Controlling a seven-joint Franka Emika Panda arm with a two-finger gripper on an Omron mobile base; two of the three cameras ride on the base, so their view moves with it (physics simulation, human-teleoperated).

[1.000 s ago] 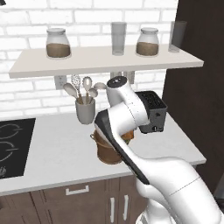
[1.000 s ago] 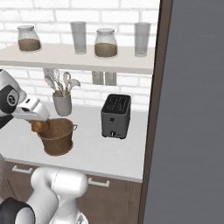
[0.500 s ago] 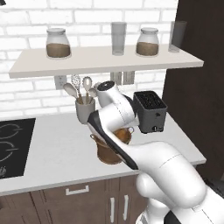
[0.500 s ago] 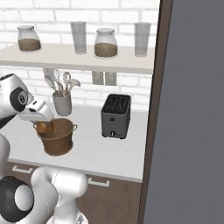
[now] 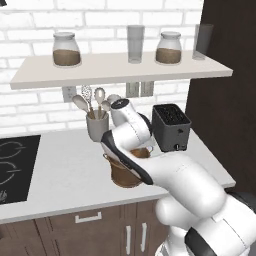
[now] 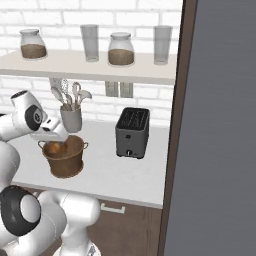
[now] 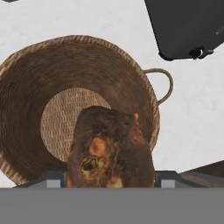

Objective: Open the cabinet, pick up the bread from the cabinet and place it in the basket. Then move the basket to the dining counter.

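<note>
Fingers (image 7: 61, 178) clamped on the bread (image 7: 111, 148), one dark tip showing at each side of the loaf in the hand view, spread wide to span it. Bread a dark brown, chunky piece with a rounded, mottled top, held over the mouth of the basket (image 7: 48, 74), overlapping the rim on the side near the hand; impossible to tell whether it touches the weave. Seen in the right base view as a small brown lump (image 6: 54, 148) right at the basket's opening, under the white hand. Basket (image 6: 63, 159) round, brown and woven, upright on the white bench (image 6: 125, 170), one loop handle (image 7: 159, 85) sticking out toward the toaster. In the left base view, basket (image 5: 122, 175) mostly hidden behind the arm's forearm. Just behind the basket, a grey utensil holder (image 6: 71, 119) with spoons and a whisk, against the white brick wall. Black toaster (image 6: 132, 132) on the bench, well apart from the basket, its corner (image 7: 188, 26) at the top of the hand view. Black stove top (image 5: 12, 167) set into the bench at the far left. Above, a pale shelf (image 5: 120, 71) carrying two lidded glass jars (image 5: 66, 50) with brown contents and two tall glasses (image 5: 135, 44). Dark cabinet door (image 6: 220, 130) standing tall at the right of the right base view.
</note>
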